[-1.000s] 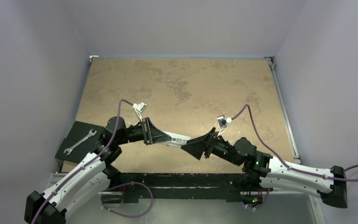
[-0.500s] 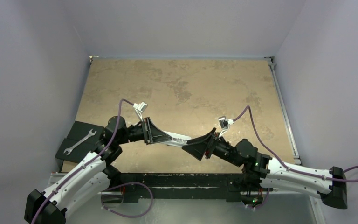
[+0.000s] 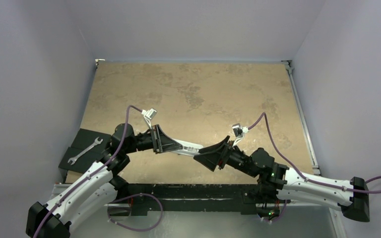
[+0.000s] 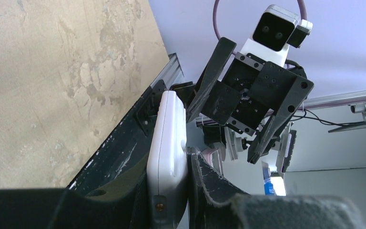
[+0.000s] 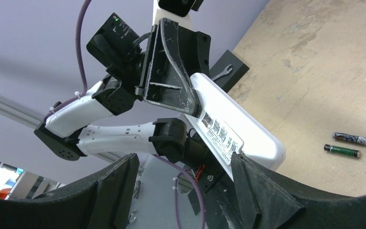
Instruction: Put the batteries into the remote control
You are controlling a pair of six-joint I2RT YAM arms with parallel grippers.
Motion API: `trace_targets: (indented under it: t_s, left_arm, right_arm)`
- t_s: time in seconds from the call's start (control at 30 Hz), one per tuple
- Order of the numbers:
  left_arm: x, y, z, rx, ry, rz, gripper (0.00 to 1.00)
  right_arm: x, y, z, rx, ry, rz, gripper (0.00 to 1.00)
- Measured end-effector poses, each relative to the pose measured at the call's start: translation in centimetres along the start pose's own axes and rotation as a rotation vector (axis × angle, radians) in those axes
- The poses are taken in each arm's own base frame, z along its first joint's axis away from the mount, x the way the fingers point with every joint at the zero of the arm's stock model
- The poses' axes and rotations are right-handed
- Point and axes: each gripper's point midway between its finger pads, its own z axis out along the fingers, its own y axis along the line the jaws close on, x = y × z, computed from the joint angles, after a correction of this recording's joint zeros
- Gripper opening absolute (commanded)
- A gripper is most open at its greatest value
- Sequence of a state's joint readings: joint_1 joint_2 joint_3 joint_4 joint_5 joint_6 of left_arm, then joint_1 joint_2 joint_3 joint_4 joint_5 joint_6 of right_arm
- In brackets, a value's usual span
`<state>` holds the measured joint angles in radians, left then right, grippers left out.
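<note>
Tabletop (image 3: 203, 89) is tan, mottled stone-look, boxed in by plain lavender walls (image 3: 30, 74) on three sides. At lower left of the top view a black pad (image 3: 87, 135) sits on the table edge w/ a silver wrench (image 3: 85, 150) lying on it.

L gripper (image 3: 180, 145): jaws pinched narrow and clamped on the white remote (image 3: 189, 147), which it holds off the table near frame center, free end pointing right. In my L wrist view the remote (image 4: 167, 157) sits edge-on between the two pads.

R gripper (image 3: 199, 154): jaws spread wide, nothing in them. It faces the remote's free end. In the R wrist view that end, label side showing (image 5: 238, 129), sits behind the right-hand finger's tip, sticking out to its right. Can't tell if it touches.

Both batteries (image 5: 347, 138) lie side by side on the bare table, at the right edge of the R wrist view, well apart from the remote.

Vs a sec ago: R arm sits a touch lower in the top view. L arm, remote and both jaw gaps look unchanged.
</note>
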<state>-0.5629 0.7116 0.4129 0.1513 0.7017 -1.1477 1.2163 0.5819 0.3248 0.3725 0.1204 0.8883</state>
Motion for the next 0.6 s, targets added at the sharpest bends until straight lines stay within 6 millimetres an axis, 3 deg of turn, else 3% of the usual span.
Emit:
trace_targets:
  t_s: [0.33, 0.47, 0.6]
  left_arm:
    - [-0.1, 1.0, 0.1, -0.038, -0.01, 0.002, 0.0]
    - [0.5, 1.9, 0.3, -0.072, 0.014, -0.022, 0.0]
    - [0.6, 1.9, 0.3, -0.071, 0.02, -0.023, 0.0]
  right_arm:
    - [-0.1, 0.3, 0.0, -0.013, -0.003, -0.005, 0.78]
    - [-0.9, 2.7, -0.2, -0.112, -0.023, 0.012, 0.78]
    - [-0.7, 3.1, -0.2, -0.133, -0.014, 0.018, 0.78]
